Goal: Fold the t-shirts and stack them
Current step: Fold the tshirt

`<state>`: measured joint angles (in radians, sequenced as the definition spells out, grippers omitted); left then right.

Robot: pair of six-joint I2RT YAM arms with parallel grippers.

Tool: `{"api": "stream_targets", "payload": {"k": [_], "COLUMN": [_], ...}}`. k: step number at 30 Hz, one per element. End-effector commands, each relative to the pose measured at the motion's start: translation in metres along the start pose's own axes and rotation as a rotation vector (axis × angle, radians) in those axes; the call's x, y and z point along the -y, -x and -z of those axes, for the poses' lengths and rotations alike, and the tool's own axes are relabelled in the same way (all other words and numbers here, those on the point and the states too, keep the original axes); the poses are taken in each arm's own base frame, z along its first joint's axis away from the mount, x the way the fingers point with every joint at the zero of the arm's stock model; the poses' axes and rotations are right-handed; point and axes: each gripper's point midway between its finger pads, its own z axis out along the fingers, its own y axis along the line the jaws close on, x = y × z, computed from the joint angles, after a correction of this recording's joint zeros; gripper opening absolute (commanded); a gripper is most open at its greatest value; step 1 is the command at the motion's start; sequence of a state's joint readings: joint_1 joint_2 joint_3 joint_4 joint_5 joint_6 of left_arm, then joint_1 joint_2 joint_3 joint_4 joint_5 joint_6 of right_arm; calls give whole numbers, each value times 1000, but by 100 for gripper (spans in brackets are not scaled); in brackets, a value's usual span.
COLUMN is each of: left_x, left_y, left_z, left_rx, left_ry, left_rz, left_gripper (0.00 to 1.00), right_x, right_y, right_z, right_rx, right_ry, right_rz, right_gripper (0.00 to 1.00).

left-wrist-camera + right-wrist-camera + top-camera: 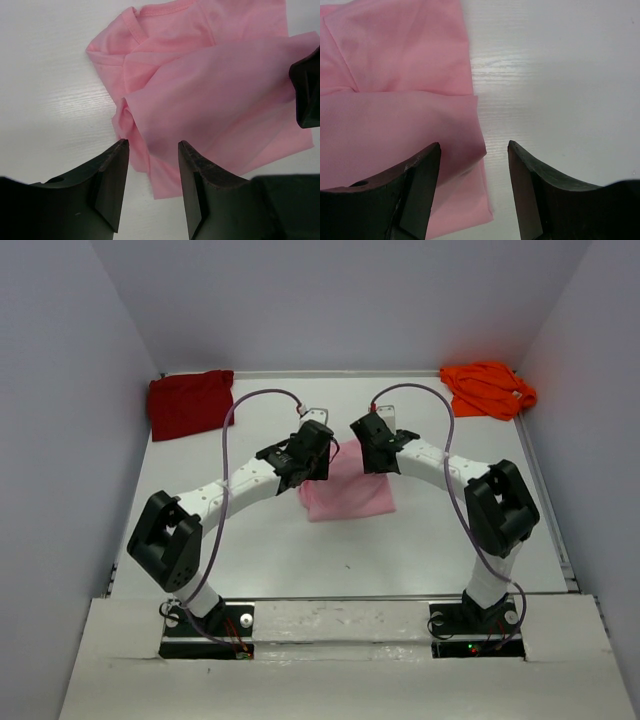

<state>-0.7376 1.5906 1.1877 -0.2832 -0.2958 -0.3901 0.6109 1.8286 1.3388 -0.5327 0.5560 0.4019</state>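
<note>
Currently the pink shirt [345,495] lies mid table [420,550], part folded, broadly left to right. Left pincer [152,147] hovers over its left edge, right pincer [474,150] over its right edge; both stand apart, clamping nothing.

The far part of the pink t-shirt [350,498] is covered from above by the left gripper [312,462] and the right gripper [378,455]; in both wrist views it is cut off by picture edges.

No legible text, label, brand, number or sign in any view, near or far, left or right; nothing to read.
</note>
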Motion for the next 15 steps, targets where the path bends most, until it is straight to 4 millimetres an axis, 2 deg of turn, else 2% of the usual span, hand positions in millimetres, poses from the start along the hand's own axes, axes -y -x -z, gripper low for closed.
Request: {"api": "stream_targets", "payload": {"k": [1, 9, 12, 15], "left_x": [-6, -4, -4, -5], "left_y": [1, -10, -10, -10], "left_z": [-9, -24, -25, -25], "left_rx": [11, -29, -27, -26], "left_ry": [21, 15, 13, 19], "left_rz": [-3, 0, -2, -6], "left_gripper": [54, 54, 54, 54], "right_x": [-10, -7, -8, -10], "right_y": [24, 20, 16, 12], "right_z": [2, -7, -10, -17], "right_rx": [64, 56, 53, 43], "right_ry": [18, -1, 2, 17], "right_rz": [-25, -13, -12, -19], "right_gripper": [62, 62, 59, 50]}}
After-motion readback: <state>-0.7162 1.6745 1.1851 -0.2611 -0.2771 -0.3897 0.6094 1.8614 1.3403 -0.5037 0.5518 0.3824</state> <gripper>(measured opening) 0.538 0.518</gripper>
